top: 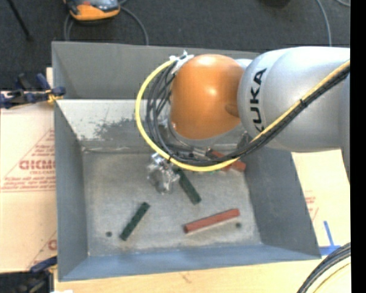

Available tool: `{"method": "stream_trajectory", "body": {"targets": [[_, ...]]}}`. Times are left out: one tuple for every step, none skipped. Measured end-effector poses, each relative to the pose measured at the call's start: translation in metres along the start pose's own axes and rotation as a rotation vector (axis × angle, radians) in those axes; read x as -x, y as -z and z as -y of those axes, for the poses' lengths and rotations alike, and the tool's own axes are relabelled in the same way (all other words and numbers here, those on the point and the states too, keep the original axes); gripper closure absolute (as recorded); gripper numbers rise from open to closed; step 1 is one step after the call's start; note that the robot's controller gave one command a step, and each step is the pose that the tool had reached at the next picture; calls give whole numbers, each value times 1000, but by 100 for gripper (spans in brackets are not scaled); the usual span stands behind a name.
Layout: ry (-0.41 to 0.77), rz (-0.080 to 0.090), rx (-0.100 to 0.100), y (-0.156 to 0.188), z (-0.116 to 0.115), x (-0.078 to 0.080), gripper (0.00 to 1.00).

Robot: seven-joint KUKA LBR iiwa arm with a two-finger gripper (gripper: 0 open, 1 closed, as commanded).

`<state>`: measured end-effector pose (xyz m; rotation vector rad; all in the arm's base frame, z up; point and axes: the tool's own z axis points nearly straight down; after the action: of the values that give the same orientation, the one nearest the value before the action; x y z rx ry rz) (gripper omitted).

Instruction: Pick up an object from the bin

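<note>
We found the gripper (161,177) low in the bin (70,182), left of the frame's centre, under the orange cover (204,96) and the looped cables (144,124) of the wrist. We could not tell whether it was released or clenched, and we saw nothing held in it.

The nearest thing was a short dark green stick (191,191), lying aslant just beside the gripper on its right, its upper end tucked under the wrist. We judged this the likeliest pick. A second green stick (135,220) lay apart toward the lower left, a red-brown bar (211,220) lay toward the lower right, and a small red piece (236,165) showed at the arm's edge.

To do the step well, we thought the gripper should shift a little right, so that the stick's middle sat squarely beneath it. The wrist should turn until the closing line crossed the stick's narrow width, not its length. The descent should reach nearly to the bin floor, since the stick looked thin and flat. A grasp near one end risked the stick swinging or slipping out on the lift. Once closed, the lift should go straight up, clear of the bin walls.
</note>
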<state>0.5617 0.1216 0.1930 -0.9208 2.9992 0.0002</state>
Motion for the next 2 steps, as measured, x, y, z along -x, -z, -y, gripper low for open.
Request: {"method": "stream_trajectory", "body": {"targets": [[-2,0,1,0,0,0,0],[-3,0,2,0,-1,0,0]]}}
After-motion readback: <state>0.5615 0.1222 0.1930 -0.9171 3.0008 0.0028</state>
